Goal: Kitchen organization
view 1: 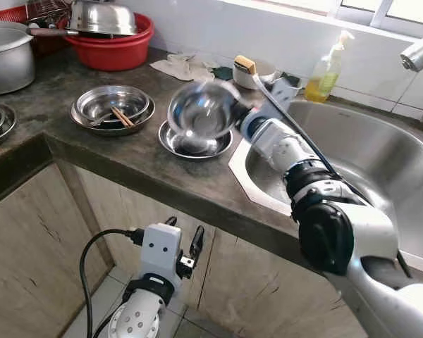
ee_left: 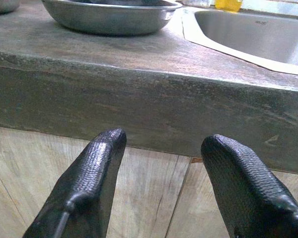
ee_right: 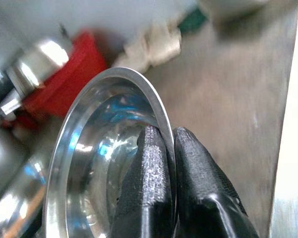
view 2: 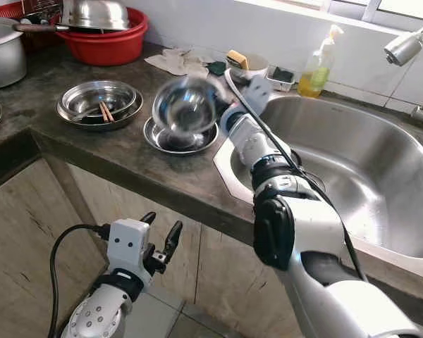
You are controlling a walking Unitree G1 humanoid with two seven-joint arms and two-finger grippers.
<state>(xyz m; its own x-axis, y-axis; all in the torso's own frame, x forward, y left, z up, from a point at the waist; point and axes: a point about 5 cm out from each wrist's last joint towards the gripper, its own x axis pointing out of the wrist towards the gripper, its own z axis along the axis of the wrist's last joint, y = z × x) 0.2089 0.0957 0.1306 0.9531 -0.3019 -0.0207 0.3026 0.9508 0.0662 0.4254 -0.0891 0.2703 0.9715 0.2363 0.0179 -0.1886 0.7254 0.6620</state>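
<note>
My right gripper (ee_right: 169,148) is shut on the rim of a small steel bowl (view 1: 201,109), holding it tilted on its side just above a shallow steel plate (view 1: 194,144) on the dark counter. One finger sits inside the steel bowl (ee_right: 97,163), the other outside its rim. To the left, a wider steel dish (view 1: 113,107) holds chopsticks (view 1: 122,116). My left gripper (view 1: 185,246) hangs open below the counter edge, in front of the cabinet doors; its fingers (ee_left: 92,173) face the counter's front lip.
A steel sink (view 1: 366,151) lies right of the plate, with a soap bottle (view 1: 324,70) and a sponge cup (view 1: 252,70) behind it. A red basin (view 1: 113,44) holding a steel bowl stands at the back left, a large pot (view 1: 7,56) at far left. A tap (view 1: 419,53) is at the right.
</note>
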